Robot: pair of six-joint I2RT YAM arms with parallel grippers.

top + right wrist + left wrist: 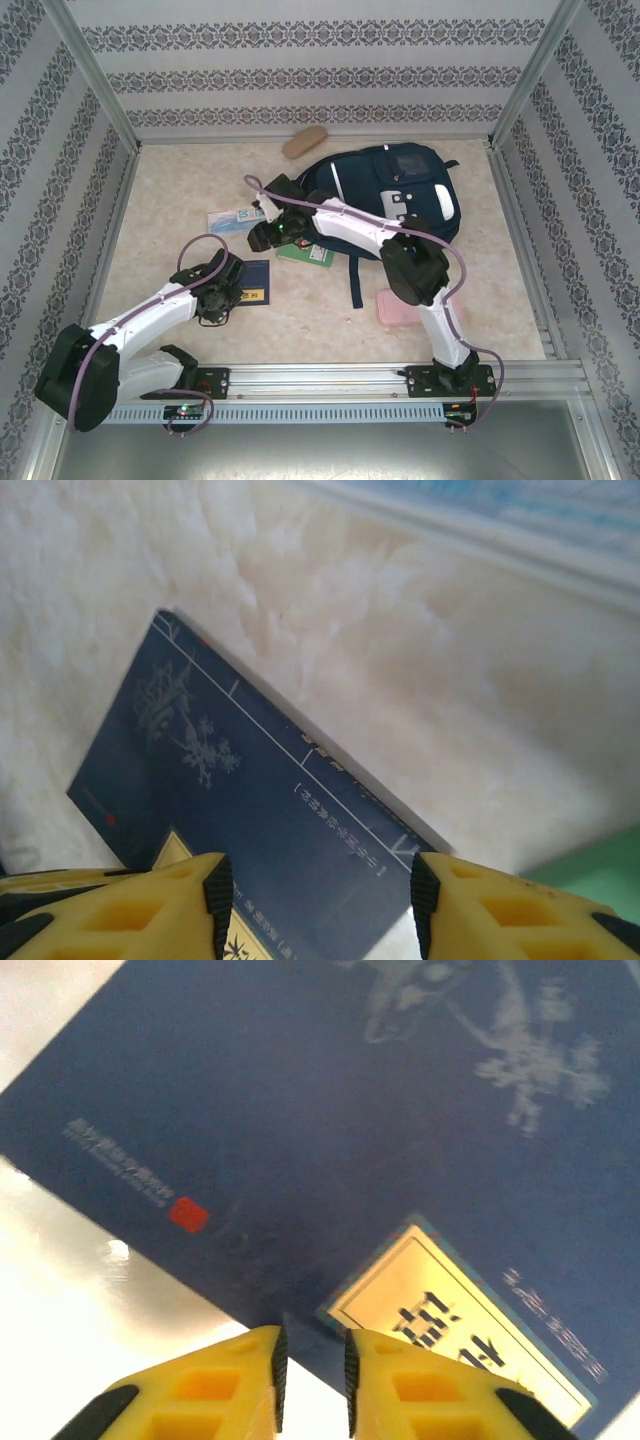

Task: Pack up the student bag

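Toward the far right of the table (170, 200) lies the student bag (395, 190), flat on its back and much the largest thing there. Its fabric is navy blue, with white and grey patches near its right side and a thin white stripe on its front. A paler window-like panel sits at its far end. One dark strap (356, 285) trails from it toward the near edge, ending just beside a pink case (398, 306). A tan case (305, 143) lies just beyond the bag's far left corner.

The right arm reaches across the bag's near left part. The right gripper (318, 910) hangs with its yellow fingers spread wide and nothing between them, above a blue book (250, 810). A green book (305, 253) and a light blue booklet (232, 221) lie left of the bag.

The left gripper (312, 1380) sits at the blue book's edge, its fingers drawn in to a thin slot. I cannot tell whether they pinch the cover.
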